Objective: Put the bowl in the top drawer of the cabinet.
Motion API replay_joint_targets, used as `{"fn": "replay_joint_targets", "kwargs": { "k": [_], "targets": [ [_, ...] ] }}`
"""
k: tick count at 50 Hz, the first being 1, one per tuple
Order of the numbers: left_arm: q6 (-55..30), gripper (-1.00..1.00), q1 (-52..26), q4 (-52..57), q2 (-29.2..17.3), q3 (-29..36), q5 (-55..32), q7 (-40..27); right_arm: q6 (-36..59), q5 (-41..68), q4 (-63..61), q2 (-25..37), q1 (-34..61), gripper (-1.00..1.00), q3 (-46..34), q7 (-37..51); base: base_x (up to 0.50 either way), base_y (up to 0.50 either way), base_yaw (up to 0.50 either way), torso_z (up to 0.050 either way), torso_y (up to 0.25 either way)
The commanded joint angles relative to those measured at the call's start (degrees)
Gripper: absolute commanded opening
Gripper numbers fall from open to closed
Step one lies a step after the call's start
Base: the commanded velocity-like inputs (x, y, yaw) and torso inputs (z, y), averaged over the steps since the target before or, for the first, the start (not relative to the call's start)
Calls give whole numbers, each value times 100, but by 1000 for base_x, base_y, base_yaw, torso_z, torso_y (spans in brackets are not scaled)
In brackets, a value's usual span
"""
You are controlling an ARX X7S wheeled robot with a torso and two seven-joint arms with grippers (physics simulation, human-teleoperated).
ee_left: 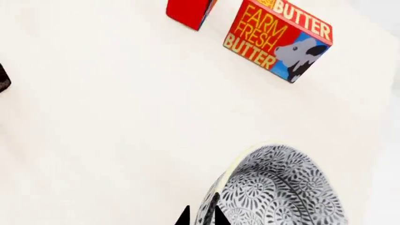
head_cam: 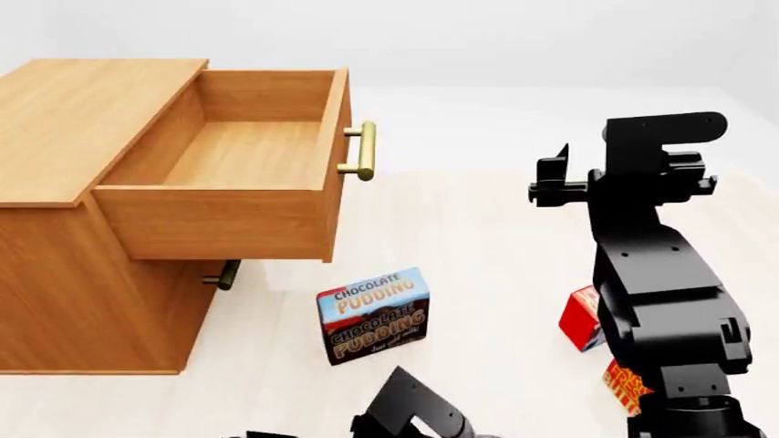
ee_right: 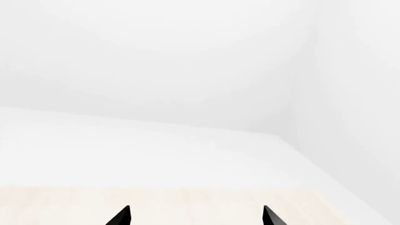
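In the left wrist view the bowl (ee_left: 281,192), white with a fine grey pattern, hangs tilted above the pale floor. My left gripper (ee_left: 201,216) is shut on the bowl, one dark fingertip on each side of its rim. The head view does not show the bowl; only part of my left arm (head_cam: 414,415) appears at its bottom edge. The cabinet (head_cam: 73,274) stands at the left with its top drawer (head_cam: 244,151) pulled out and nothing inside it. My right gripper (ee_right: 196,216) is open with nothing between its fingers, raised right of the drawer (head_cam: 554,182).
A chocolate pudding box (head_cam: 374,315) stands on the floor below the drawer front. A butter box (ee_left: 278,40) and a red box (ee_left: 190,11) lie further right, partly behind my right arm (head_cam: 658,274). The lower drawer's brass handle (head_cam: 222,274) shows under the open drawer.
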Motion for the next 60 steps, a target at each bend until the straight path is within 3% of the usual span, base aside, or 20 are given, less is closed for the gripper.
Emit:
{"fn": "replay_joint_targets", "kwargs": {
  "k": [1,27,36,60],
  "targets": [
    [319,-100,-167,963,-595,-471,-285,-197,53,34,-107,29,-49,100,16,15,0,0,0,0,0],
    [1010,-100,-863,2007,-2206,-1765,-727,-480,286,122,-512,150,-167,100,115,70,0,0,0,0,0],
    [1046,-100,-1365,2262,-2670,-2235,-1277,-637,213,150,-477,134,-230,100,115,70,0,0,0,0,0],
    [593,-100,-2813,1889,-2469,-2805,-2544,-1066,-504,262,230,23,-571,100,51,-102,0,0,0,0,0]
  ]
}}
